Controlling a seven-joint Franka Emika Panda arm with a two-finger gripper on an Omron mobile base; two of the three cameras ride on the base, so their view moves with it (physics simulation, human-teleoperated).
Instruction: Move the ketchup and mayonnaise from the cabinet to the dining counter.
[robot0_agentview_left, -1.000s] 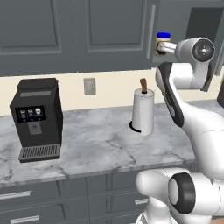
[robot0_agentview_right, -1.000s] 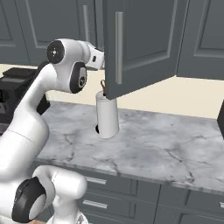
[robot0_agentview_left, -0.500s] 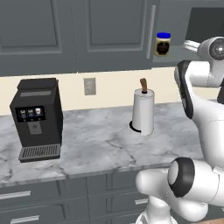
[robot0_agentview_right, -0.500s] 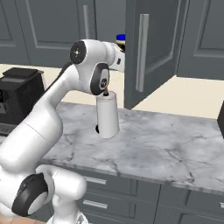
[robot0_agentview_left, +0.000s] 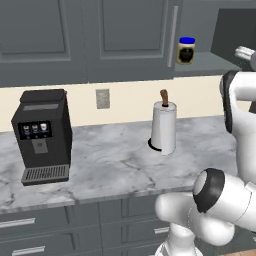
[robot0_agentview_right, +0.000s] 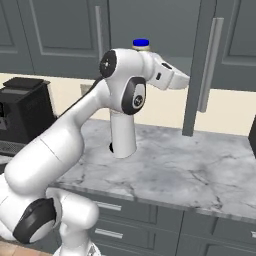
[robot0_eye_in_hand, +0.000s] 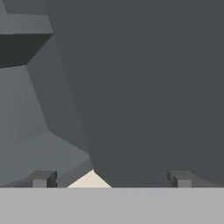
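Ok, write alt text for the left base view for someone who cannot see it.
A blue-lidded mayonnaise jar stands on the shelf of an open dark grey cabinet above a marble worktop. On the worktop are a black coffee machine at left and a white paper-towel roll near the middle; the white robot arm rises at right.

Two cameras ride on my base behind my arm, looking forward and down. The left one sees my arm rising at its lower right and faces the marble tabletop (robot0_agentview_left: 115, 165), the coffee machine (robot0_agentview_left: 42, 135) and the paper-towel roll (robot0_agentview_left: 164, 129), with the cabinet (robot0_agentview_left: 100, 35) above. The right one has my arm at its lower left, faces the same tabletop (robot0_agentview_right: 200, 175) and cabinet door (robot0_agentview_right: 215, 55) from the other side, and sits about as far away. My hand camera looks along my claw (robot0_eye_in_hand: 111, 179), very close to dark grey cabinet panels.
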